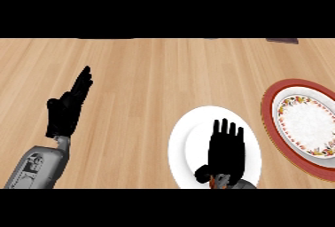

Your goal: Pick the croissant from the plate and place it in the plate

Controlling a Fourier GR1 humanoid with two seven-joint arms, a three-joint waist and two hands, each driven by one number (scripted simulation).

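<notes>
Head view: a wooden table (150,71) is seen from steeply above, with two plates on it. A plain white plate (180,148) lies near the lower edge, right of centre. A red plate (270,104), with a patterned band round a white centre, lies just to its right, the two rims close together or touching; which cannot be told.

The right hand (226,153) is held over the white plate, back uppermost, fingers straight and spread, thumb out to the side. It is released; nothing is grasped. A small patch of orange-brown is seen at the wrist, at the plate's near edge. This may be the croissant (217,181), mostly hidden under the hand, but the view is too poor there to be certain. No croissant is seen on the red plate.

The left hand (68,108) is noted at the left, resting, open, fingers up, well apart from both plates.

The pick is judged not yet made. A croissant is expected to be light, soft and flaky, easily crushed or torn at the tips. It is best taken across the thick middle, fingers on one side and thumb on the other, and lifted level before being carried to the red plate.
</notes>
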